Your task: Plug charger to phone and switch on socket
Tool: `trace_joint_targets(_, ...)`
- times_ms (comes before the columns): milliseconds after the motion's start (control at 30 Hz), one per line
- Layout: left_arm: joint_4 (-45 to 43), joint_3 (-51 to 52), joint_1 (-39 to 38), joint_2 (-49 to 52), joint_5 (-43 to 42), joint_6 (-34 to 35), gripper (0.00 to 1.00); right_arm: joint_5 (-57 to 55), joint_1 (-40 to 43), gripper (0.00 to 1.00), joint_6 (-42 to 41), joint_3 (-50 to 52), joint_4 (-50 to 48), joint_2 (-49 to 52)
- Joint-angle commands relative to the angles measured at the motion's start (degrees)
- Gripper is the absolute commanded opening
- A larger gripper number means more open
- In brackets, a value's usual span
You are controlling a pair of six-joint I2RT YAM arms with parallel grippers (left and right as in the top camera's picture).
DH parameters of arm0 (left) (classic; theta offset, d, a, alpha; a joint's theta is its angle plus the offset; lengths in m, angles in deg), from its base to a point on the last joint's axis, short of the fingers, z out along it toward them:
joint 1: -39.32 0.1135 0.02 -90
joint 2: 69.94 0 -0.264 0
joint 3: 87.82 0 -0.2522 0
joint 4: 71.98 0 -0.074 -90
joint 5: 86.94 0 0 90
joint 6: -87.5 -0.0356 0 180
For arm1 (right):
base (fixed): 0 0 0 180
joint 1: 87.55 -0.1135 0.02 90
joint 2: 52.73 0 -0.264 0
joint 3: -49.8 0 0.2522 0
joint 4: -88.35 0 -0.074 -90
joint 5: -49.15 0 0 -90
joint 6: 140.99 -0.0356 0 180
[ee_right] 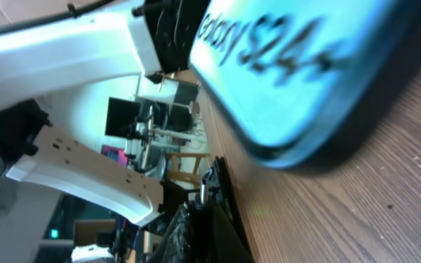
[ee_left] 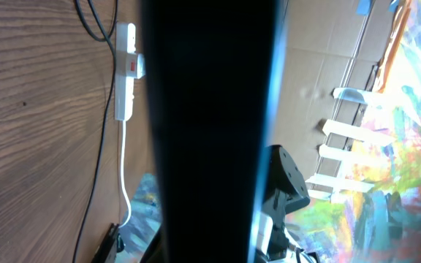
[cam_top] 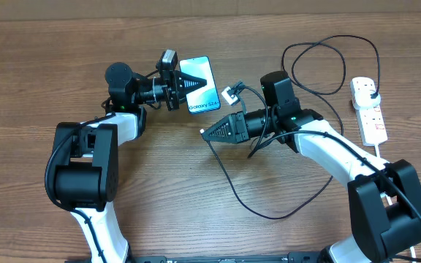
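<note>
The phone [cam_top: 202, 86] has its blue-white screen lit and is held up over the table's middle back. My left gripper [cam_top: 183, 82] is shut on the phone's left end; in the left wrist view the phone [ee_left: 210, 131] is a dark band filling the centre. My right gripper [cam_top: 205, 133] points left, just below the phone, and is shut on the charger's connector tip [ee_right: 203, 191]. The tip stands a short way from the phone's edge [ee_right: 298, 80]. The charger cable [cam_top: 232, 186] loops over the table to a black plug [cam_top: 371, 90] in the white socket [cam_top: 369, 109] at the far right.
A small white block on a black lead [cam_top: 232, 93] sits just right of the phone. The socket's thick white cord [cam_top: 383, 152] runs down past my right arm. The socket [ee_left: 126, 69] and black cable [ee_left: 97, 183] also appear in the left wrist view.
</note>
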Motion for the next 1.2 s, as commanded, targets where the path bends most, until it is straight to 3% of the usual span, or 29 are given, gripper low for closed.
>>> trace_joint_targets(0, -0.3, -1.3, 0.2, 0.2, 1.2, -1.6, 0.04, -0.3, 1.7, 0.04, -4.6, 0.0, -1.2, -0.9)
trace_joint_targets(633, -0.4, -1.3, -0.9, 0.2, 4.0, -3.1, 0.04, -3.4, 2.1, 0.04, -13.1, 0.0, -10.5, -0.9)
trace_joint_targets(1167, -0.7, -1.3, -1.2, 0.2, 2.7, -3.0, 0.05, -6.0, 2.4, 0.04, -14.6, 0.0, -10.9, -0.9)
